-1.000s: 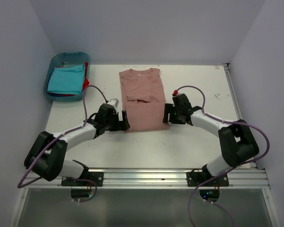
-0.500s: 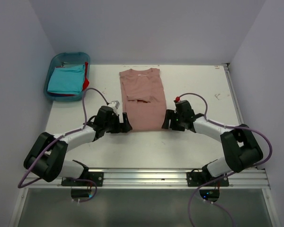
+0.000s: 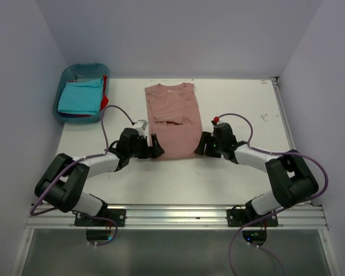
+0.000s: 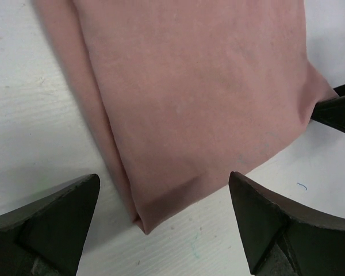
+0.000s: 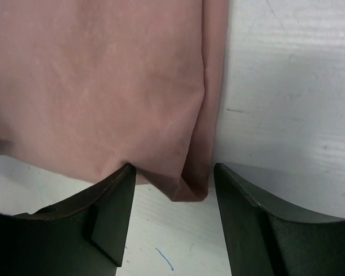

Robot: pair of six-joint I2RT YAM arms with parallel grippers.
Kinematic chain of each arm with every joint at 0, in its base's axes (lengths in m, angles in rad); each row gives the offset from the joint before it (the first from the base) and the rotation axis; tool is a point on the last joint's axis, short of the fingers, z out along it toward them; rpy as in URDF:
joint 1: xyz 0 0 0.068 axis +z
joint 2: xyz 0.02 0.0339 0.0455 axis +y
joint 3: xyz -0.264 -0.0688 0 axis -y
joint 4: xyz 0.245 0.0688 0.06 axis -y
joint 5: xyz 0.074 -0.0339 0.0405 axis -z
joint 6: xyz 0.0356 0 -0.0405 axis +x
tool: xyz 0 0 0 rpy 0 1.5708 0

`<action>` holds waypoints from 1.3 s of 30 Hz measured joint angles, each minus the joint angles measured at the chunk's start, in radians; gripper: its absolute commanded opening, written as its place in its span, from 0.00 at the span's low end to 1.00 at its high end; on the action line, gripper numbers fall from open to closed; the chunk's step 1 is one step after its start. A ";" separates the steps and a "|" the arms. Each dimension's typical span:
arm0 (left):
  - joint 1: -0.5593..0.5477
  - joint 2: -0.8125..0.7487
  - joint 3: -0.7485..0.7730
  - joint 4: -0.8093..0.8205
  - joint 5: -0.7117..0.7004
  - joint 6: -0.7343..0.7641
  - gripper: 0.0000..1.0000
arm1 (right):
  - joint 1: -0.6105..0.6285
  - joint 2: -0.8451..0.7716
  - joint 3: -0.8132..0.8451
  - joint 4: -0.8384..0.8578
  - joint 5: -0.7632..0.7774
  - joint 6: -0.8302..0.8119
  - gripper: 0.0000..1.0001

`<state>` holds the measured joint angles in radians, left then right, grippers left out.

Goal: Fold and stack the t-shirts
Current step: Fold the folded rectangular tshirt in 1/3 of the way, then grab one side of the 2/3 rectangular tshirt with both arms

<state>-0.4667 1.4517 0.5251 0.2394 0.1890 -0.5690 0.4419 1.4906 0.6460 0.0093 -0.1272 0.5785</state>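
White table [image 3: 247,109] | pink t-shirt [image 3: 173,118] long axis near-far | collar [image 3: 171,85] far

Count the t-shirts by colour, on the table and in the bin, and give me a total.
Pink t-shirt: 1
Turquoise t-shirt: 1
Red t-shirt, only an edge showing: 1
Total: 3
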 measured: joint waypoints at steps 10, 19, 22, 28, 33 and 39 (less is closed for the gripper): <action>0.002 0.031 -0.001 0.052 0.012 0.001 0.77 | -0.001 0.068 0.029 0.068 -0.007 0.004 0.38; 0.008 0.044 -0.008 0.049 0.081 -0.007 0.73 | -0.004 0.033 0.004 0.032 -0.002 0.002 0.37; 0.008 0.032 -0.009 0.034 0.089 -0.018 0.79 | -0.004 0.027 0.003 0.021 0.001 0.001 0.36; 0.008 0.024 -0.008 0.013 0.088 -0.022 0.78 | -0.004 0.027 0.003 0.021 0.000 0.001 0.36; 0.008 0.029 0.023 -0.053 0.081 -0.023 0.76 | -0.004 0.027 0.003 0.020 0.001 -0.002 0.36; 0.008 0.027 0.033 -0.102 0.069 -0.028 0.58 | -0.004 0.027 0.003 0.016 0.001 -0.005 0.30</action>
<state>-0.4583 1.4792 0.5583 0.1371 0.2577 -0.5968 0.4381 1.5181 0.6491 0.0257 -0.1261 0.5732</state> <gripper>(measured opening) 0.648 0.330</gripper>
